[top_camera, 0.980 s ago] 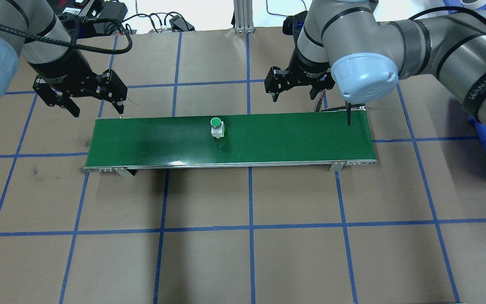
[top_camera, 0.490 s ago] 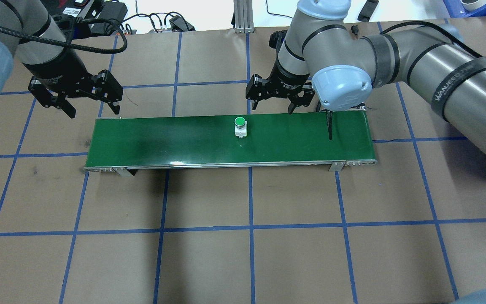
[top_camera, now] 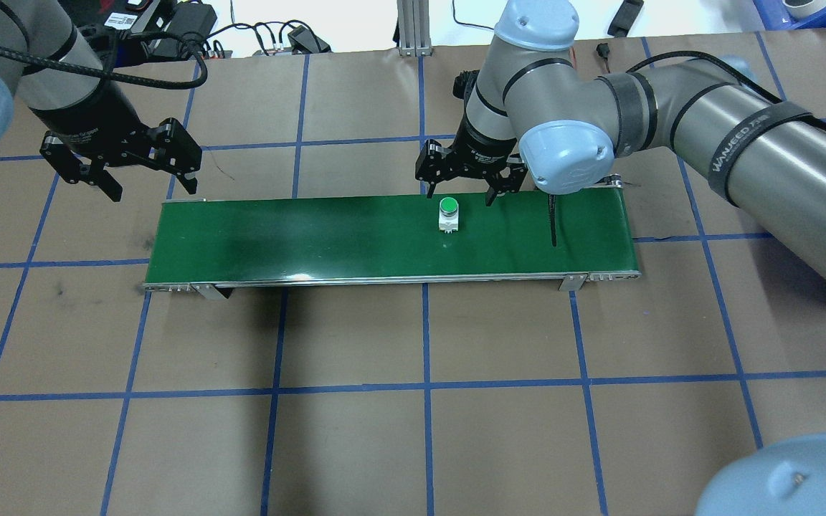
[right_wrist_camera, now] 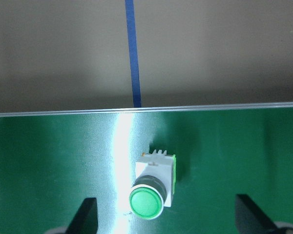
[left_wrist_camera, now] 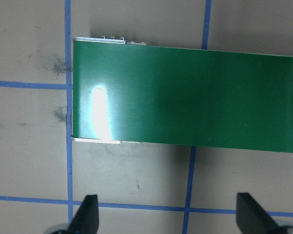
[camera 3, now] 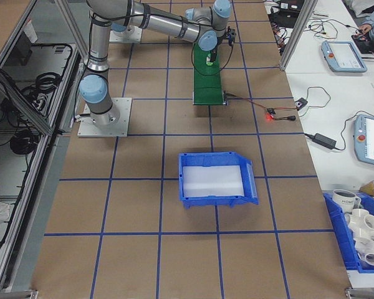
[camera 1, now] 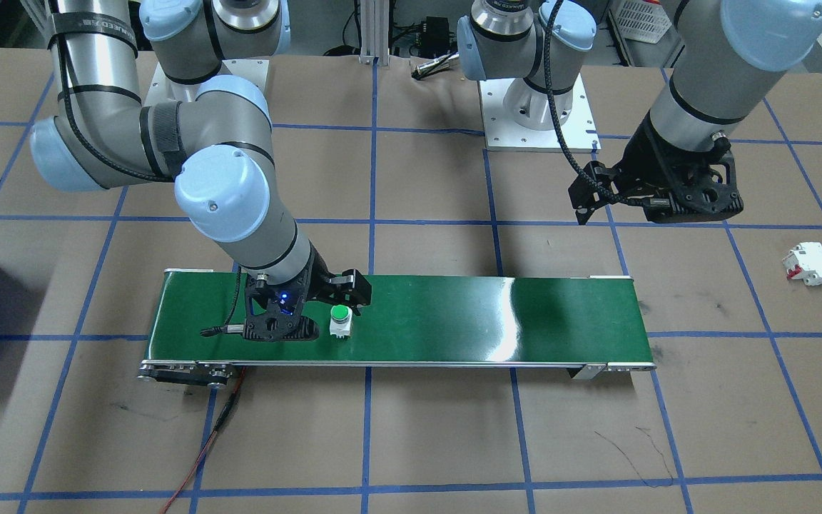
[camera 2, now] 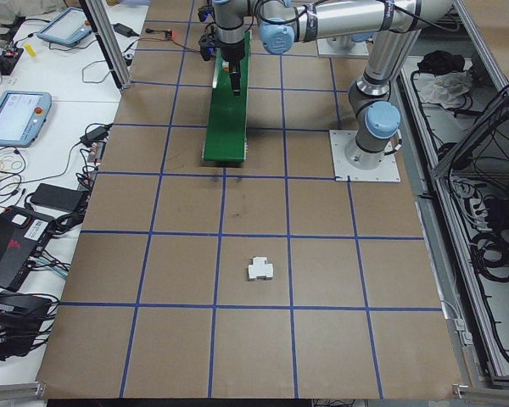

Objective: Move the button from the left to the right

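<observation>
Now your green-capped push-button (top_camera: 448, 214) has ridden rightward along the green conveyor belt (top_camera: 277, 236); right gripper (top_camera: 458, 189) came down, fingers wide, left gripper (top_camera: 148, 188) also wide.

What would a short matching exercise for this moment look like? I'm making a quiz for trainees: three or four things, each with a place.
Things:
1. button
2. right gripper
3. left gripper
4. white breaker

Places:
A. over the table, off the belt's end
B. lying on the brown table, away from the belt
C. open, poised over the button
D. standing on the green belt

Pairs: 1-D, 2-C, 3-A, 4-B
</observation>
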Motion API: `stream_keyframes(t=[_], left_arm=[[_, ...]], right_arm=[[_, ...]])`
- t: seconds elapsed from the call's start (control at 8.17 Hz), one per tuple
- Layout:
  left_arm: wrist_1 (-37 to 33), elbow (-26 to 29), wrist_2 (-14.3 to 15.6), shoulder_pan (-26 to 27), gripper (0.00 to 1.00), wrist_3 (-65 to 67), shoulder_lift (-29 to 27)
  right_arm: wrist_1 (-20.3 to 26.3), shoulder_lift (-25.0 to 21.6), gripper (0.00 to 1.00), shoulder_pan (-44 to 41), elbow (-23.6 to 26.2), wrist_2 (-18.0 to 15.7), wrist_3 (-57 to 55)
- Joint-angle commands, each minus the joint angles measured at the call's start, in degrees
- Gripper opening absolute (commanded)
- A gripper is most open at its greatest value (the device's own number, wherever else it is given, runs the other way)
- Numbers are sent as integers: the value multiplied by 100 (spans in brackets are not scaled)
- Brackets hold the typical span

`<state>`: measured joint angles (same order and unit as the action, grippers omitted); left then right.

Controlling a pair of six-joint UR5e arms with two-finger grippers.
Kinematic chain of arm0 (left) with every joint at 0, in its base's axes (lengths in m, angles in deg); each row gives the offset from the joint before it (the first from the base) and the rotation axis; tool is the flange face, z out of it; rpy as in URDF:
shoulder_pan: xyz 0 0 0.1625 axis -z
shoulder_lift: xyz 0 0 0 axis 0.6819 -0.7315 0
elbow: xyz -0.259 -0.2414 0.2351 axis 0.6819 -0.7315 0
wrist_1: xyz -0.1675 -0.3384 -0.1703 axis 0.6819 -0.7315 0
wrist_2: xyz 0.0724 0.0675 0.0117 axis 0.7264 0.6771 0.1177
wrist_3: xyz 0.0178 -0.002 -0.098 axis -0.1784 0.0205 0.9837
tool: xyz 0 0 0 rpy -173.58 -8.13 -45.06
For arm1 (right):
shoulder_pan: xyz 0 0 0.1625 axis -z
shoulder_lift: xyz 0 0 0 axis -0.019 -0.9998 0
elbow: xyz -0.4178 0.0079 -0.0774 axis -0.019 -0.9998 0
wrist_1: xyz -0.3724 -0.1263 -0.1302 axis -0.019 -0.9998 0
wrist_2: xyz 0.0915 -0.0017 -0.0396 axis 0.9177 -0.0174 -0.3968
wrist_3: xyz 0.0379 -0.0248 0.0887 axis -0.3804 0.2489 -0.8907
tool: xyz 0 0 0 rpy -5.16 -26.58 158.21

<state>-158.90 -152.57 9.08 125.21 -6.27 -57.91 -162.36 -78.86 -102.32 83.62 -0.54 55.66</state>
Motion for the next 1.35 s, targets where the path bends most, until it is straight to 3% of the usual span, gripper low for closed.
stream_keyframes(t=[0.0, 0.12, 0.24, 0.37, 0.49, 0.98, 1.22], left_arm=[[-1, -1, 0, -4, 100, 5, 0], [-1, -1, 0, -4, 100, -3, 0], [7, -1, 0, -4, 100, -4, 0], [7, 8, 0, -4, 100, 5, 0], [7, 0, 0, -12, 100, -3, 0], [7, -1, 0, -12, 100, 5, 0], [16, -9, 0, -4, 100, -3, 0]], right_arm=[[9, 192, 87, 7, 64, -682, 56], [9, 254, 59, 7, 82, -764, 160], [35, 315, 18, 7, 91, -887, 231], [26, 307, 0, 16, 91, -975, 275], [18, 316, 0, 16, 91, -1254, 275], [96, 106, 0, 584, -242, -1414, 1010], [857, -297, 0, 1418, -401, -1406, 1679]])
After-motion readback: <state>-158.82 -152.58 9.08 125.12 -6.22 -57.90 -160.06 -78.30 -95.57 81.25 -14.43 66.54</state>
